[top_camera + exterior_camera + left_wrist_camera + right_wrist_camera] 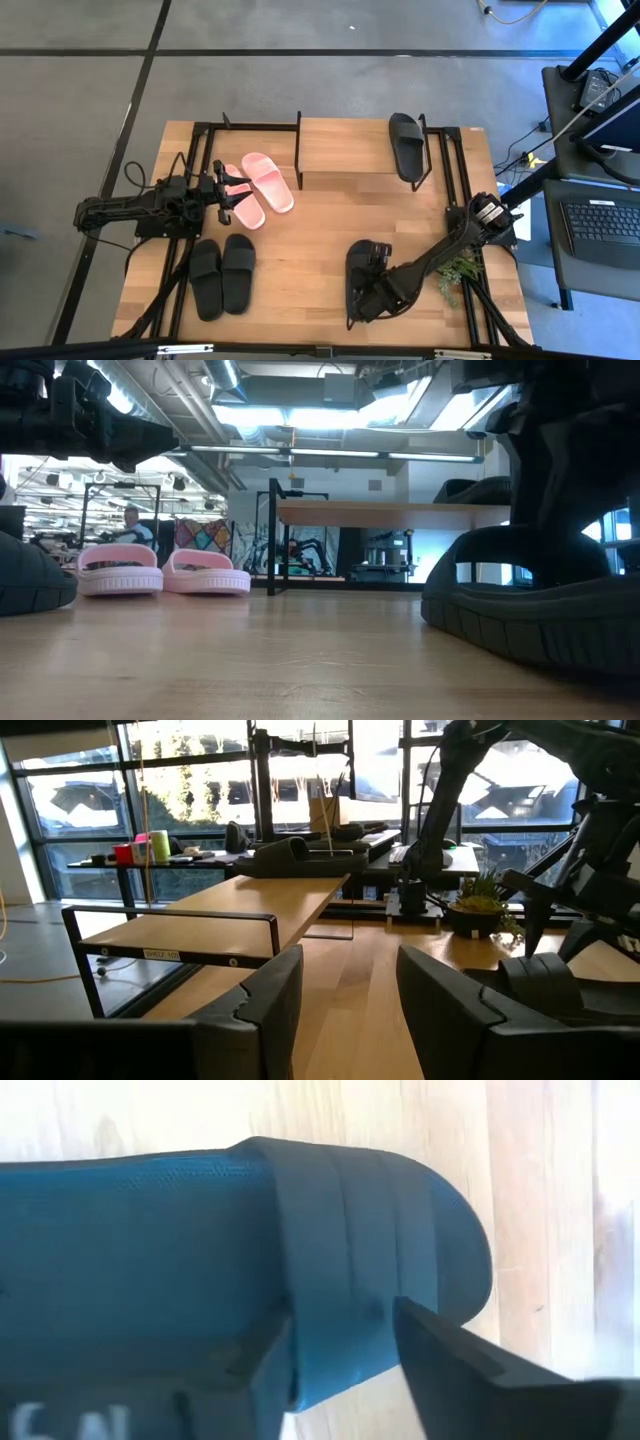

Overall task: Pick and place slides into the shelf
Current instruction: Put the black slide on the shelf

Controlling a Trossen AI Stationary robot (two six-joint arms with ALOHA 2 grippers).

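Observation:
A black slide [360,262] lies sole-down on the table at the near right, and my right gripper [380,293] is closing on it. In the right wrist view its wide strap [350,1230] shows close to the rounded toe. Another black slide [407,145] lies on the shelf [340,148] at the far side. The pink pair [258,187] and a black pair [222,275] rest on the table at the left. My left gripper [350,1010] hangs open and level beside the pink pair, touching nothing. My right gripper straddles the side of the black slide where the strap's root [340,1345] meets the sole. One finger [235,1380] lies on the footbed against the strap and the other [470,1370] is outside the sole's edge. The fingers slant down from the table's right. The sole [530,615] rests flat on the table.
A small green plant [460,268] stands by the right arm's base. The shelf's black frame [298,150] rises at the far middle, and its board has bare wood left of the black slide. Bare tabletop [310,240] lies between the two arms.

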